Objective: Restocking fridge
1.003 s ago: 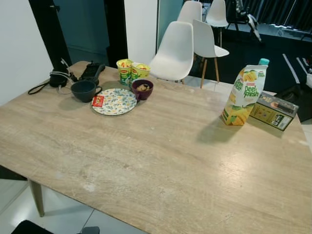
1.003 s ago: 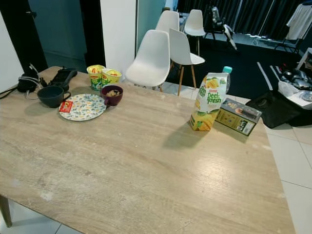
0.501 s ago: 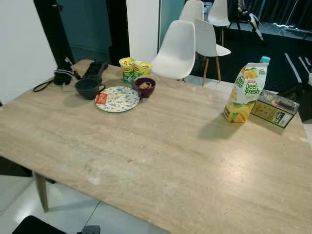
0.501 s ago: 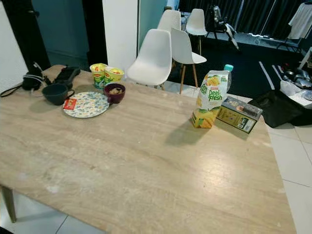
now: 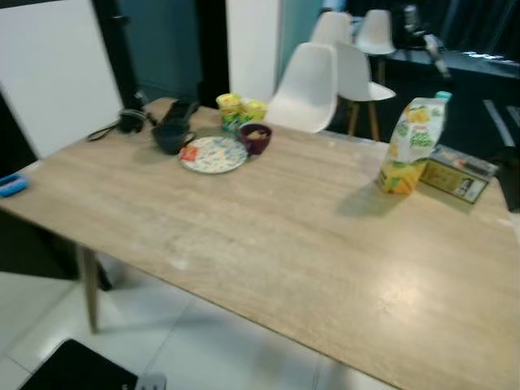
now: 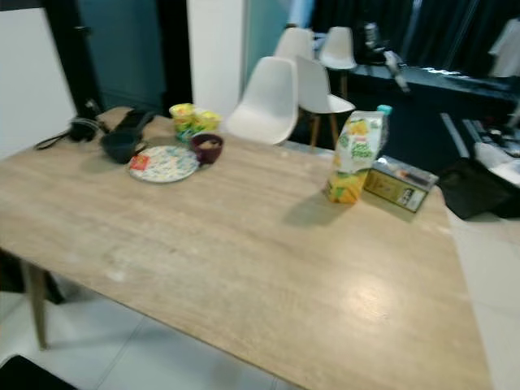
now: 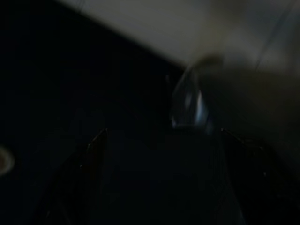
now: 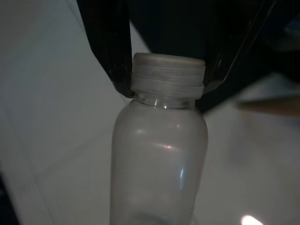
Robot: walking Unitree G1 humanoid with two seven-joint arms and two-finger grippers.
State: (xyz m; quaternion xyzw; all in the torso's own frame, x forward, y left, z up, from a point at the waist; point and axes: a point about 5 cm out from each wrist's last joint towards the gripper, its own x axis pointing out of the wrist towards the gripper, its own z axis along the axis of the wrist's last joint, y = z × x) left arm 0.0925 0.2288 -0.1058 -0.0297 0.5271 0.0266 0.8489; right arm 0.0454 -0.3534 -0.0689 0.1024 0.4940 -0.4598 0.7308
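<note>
My right gripper (image 8: 167,86) is shut on the neck of a clear plastic bottle (image 8: 159,154) with a pale screw cap, one black finger (image 8: 110,51) on each side just under the cap. The bottle hangs over pale floor. On the wooden table (image 5: 309,236) ahead, a yellow-green Peel Fresh juice carton (image 5: 413,146) stands at the far right, with a flat dark-green box (image 5: 457,175) lying beside it and a teal bottle cap (image 5: 441,97) showing behind it. My left gripper (image 7: 161,136) is in deep shade, with a faint glint above it.
At the table's far left are a patterned plate (image 5: 213,154), a purple bowl (image 5: 256,138), a dark mug (image 5: 172,138), two yellow noodle cups (image 5: 240,111) and black cables. White chairs (image 5: 313,77) stand behind. A blue object (image 5: 11,185) lies at the left corner. White tiled floor (image 5: 203,349) lies before the table.
The head camera has pulled back and the picture is blurred: the table looks farther off and more floor shows. Nothing on the table has moved.
</note>
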